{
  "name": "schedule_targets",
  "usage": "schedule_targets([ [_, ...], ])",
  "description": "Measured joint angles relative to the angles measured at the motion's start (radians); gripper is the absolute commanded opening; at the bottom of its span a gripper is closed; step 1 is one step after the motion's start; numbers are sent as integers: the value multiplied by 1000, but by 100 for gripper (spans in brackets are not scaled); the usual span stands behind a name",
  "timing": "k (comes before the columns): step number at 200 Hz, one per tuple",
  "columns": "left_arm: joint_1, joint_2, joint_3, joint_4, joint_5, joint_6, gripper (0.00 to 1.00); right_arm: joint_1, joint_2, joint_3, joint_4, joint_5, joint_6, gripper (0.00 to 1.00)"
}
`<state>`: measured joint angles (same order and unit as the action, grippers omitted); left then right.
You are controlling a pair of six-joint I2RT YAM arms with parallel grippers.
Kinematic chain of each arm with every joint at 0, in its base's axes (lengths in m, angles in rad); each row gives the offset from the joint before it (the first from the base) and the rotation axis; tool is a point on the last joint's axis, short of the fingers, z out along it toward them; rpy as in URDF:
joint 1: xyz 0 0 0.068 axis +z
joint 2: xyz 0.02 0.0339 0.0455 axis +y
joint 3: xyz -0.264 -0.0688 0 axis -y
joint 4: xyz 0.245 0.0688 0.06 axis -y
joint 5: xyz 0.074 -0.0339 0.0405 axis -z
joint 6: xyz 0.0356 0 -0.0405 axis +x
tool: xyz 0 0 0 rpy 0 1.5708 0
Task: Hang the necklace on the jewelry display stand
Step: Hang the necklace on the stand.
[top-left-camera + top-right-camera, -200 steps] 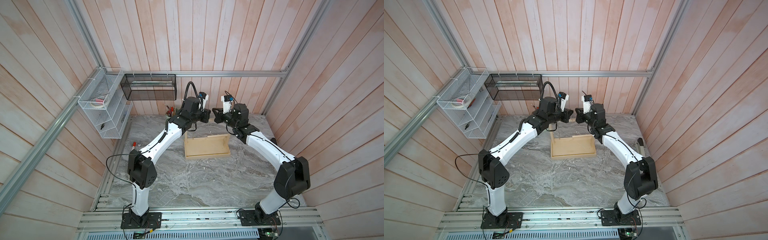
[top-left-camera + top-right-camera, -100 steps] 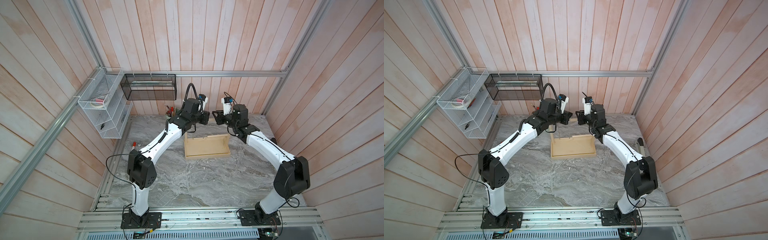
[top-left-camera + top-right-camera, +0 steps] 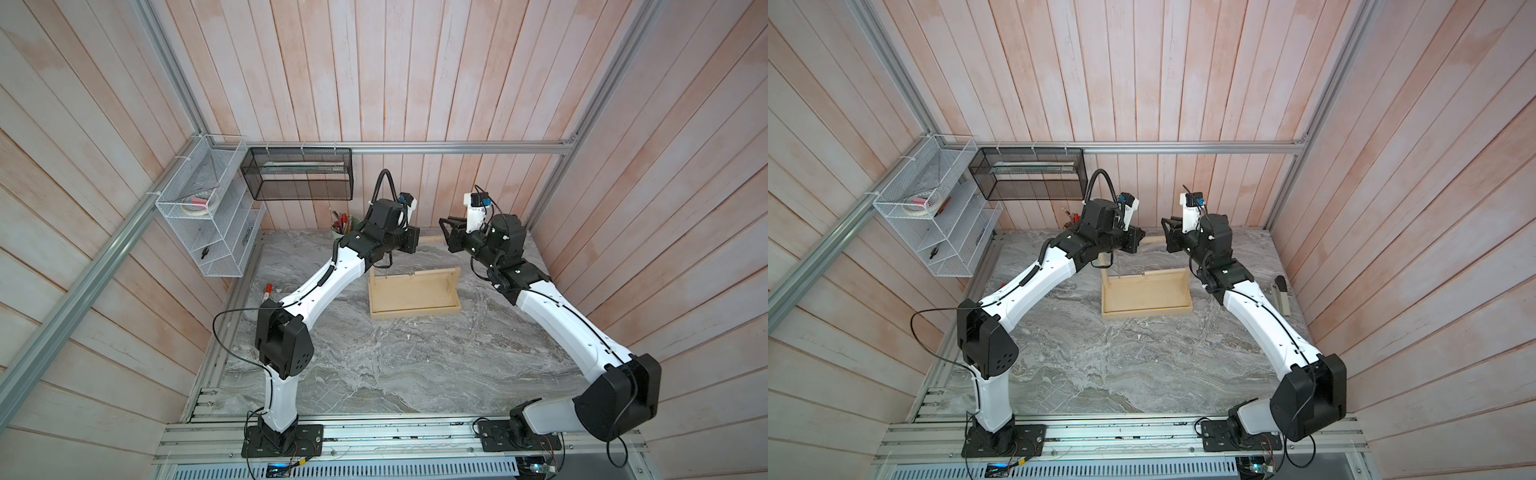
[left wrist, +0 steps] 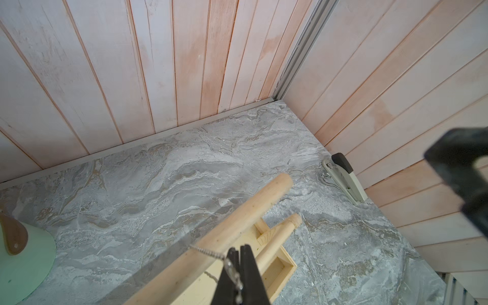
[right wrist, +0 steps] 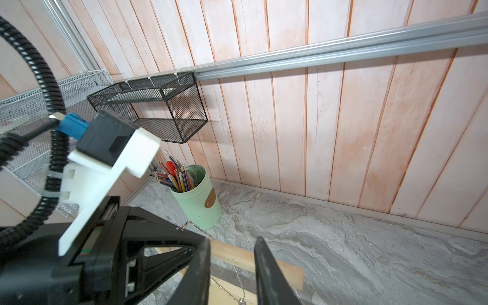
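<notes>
Thin silver chain necklace [image 4: 204, 250] lies draped over the long round top bar of the pale unfinished wooden jewelry display stand [image 4: 237, 211]. One end of it is pinched between the closed fingers of the left end effector [image 4: 239, 250], right at the bar; whether the fingers touch the wood, cannot tell. In a top view two chain strands [image 3: 1119, 266] hang from the bar down toward the stand's shallow tray base [image 3: 1146, 297], below the left end effector [image 3: 1133, 243]. The right end effector [image 5: 233, 240] faces the left one from just past the bar's free end, jaws partly apart and gripping nothing. In its wrist view the bar and a hanging bit of chain show through the gap. The stand sits on the grey marble-look bench [image 3: 395, 365], under and between both end effectors. A mint-green pen cup [image 5: 198, 200] full of pencils is behind the left end effector, near the back wall. A grey stapler [image 4: 346, 182] is well apart from the right end effector [image 3: 451, 235], by the side wall. A black mesh basket [image 3: 299, 174] and a white wire rack [image 3: 208, 216] hang on the walls above and beyond the left end effector.
</notes>
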<state>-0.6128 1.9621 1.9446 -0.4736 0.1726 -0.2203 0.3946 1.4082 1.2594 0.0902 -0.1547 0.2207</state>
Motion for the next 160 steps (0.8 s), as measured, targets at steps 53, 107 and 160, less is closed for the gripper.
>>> schedule_targets([
  [53,-1,0,0,-13,-25,-12,18,0,-3,-51,-7,0,18,30],
  [107,-4,-1,0,-21,-33,-12,19,0,-31,-100,-10,0,23,30],
  [160,-12,-96,-10,-88,-84,-15,73,16,-124,-103,-80,13,18,49],
])
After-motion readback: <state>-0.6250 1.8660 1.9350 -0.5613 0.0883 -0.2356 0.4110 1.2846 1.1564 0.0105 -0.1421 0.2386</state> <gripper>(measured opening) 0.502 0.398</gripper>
